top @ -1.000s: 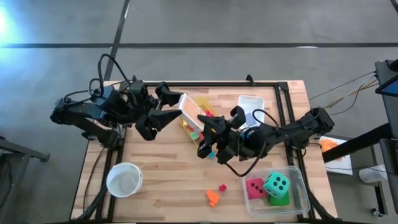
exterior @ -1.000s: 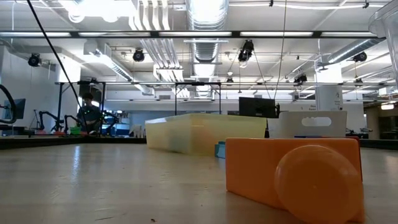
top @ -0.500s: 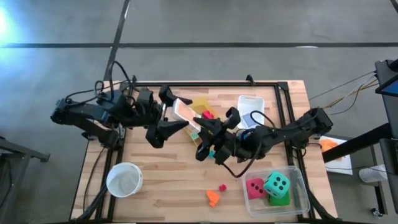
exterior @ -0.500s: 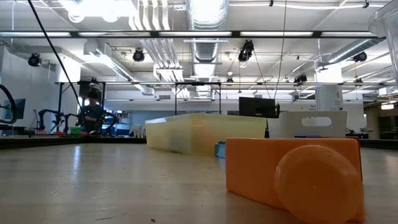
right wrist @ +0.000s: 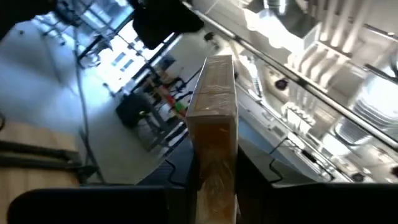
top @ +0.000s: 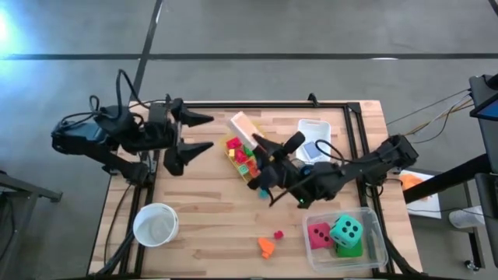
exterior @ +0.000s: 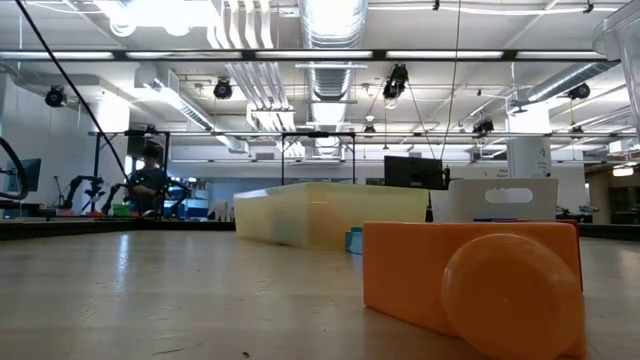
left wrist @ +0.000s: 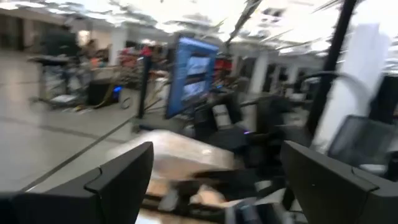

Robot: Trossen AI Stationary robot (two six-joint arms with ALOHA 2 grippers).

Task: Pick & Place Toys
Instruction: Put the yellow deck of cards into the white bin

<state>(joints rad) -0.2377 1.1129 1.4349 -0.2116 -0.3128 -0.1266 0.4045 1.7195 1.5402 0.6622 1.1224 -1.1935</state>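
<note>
Dice [top: 336, 232] in bin [top: 377, 225], seemingly.

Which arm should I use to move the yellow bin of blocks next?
Left. The right gripper is shut on a pale flat box above the yellow bin, which holds the blocks. The left gripper is open, holds nothing, and sits apart near the table's left edge.

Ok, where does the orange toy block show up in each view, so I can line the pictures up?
High view: the orange toy block lies near the table's front edge, left of the clear bin.
Low view: it fills the right foreground.
Left wrist view: not in it.
Right wrist view: not in it.
Shared landmark: the white bin, which stands beyond the block in both the high and low views.
</note>
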